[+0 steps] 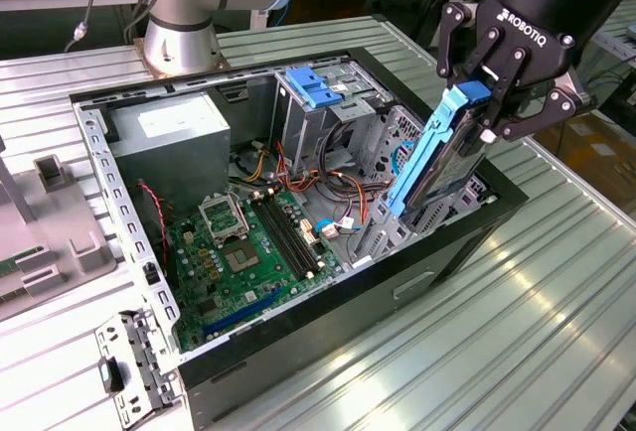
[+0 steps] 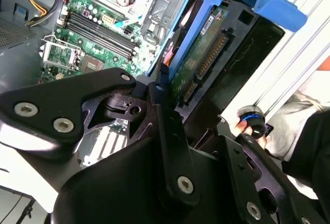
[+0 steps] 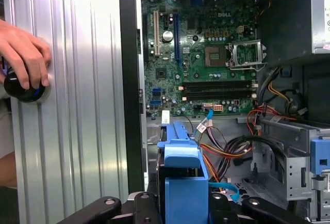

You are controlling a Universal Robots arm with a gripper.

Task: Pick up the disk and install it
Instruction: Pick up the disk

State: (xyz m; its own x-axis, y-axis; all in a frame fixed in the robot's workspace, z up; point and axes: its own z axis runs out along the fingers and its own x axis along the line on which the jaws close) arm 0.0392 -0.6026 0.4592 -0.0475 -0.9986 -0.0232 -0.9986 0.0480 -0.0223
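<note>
Tool [image 1: 485, 118] clamped on the top end of the disk [image 1: 437, 168]. The disk hangs tilted below it, lower end inside the open black computer case [image 1: 328, 347]. Blue plastic frame, flat grey drive; ribbed metal table [image 1: 517, 332].

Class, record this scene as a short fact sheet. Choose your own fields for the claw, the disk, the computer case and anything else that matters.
Claw: shut on the disk, gripping the upper end of its blue frame
Disk position: lifted and tilted, lower end dipping into the case on the exterior view's right
Case state: open, lying on the metal table, motherboard exposed
Blue bracket: on top of the drive cage, apart from the claw
Person: a hand on a black knob
</note>
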